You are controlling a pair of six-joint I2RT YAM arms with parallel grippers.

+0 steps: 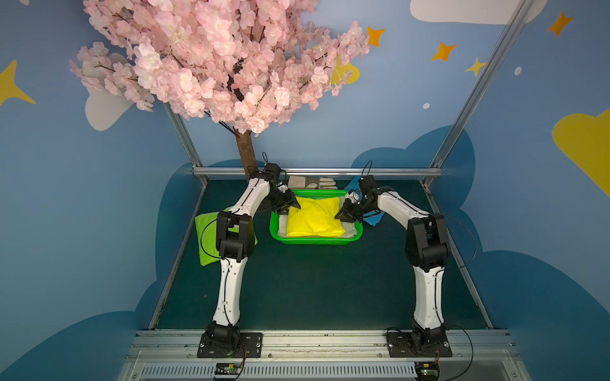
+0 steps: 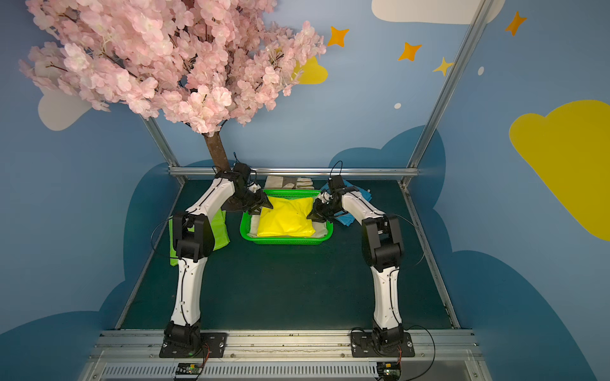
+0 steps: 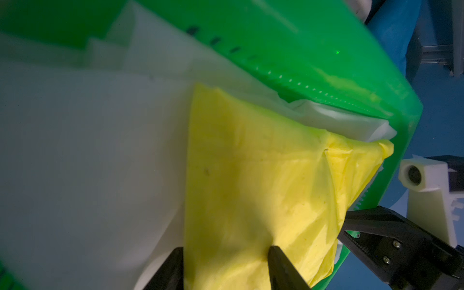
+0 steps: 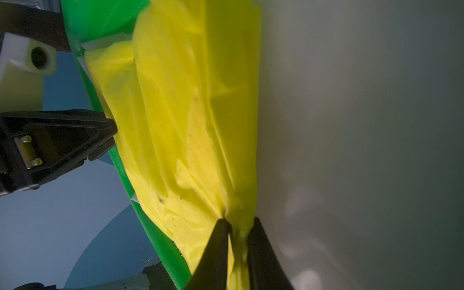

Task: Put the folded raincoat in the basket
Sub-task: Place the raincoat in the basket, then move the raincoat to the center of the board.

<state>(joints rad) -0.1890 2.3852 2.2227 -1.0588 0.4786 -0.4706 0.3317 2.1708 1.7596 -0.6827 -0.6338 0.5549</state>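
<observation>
The folded raincoat (image 1: 313,216) (image 2: 285,217) is bright yellow and lies flat inside the green basket (image 1: 315,241) (image 2: 284,241), on top of a white folded sheet. My left gripper (image 1: 293,206) (image 3: 226,248) is at the raincoat's far left corner, its fingers standing wide apart with yellow fabric (image 3: 251,175) spanning the gap. My right gripper (image 1: 340,214) (image 4: 239,221) is at the raincoat's right edge, its jaws a little apart with a slack fold of the raincoat (image 4: 175,113) between them. The basket's wall (image 3: 301,50) (image 4: 155,238) shows beside the fabric in both wrist views.
A white folded sheet (image 1: 351,231) lines the basket under the raincoat. A light green folded item (image 1: 206,237) lies left of the basket and a blue one (image 1: 376,219) to its right. Pale gloves (image 1: 312,182) lie behind it, near the tree trunk (image 1: 246,155) and back rail (image 1: 379,171).
</observation>
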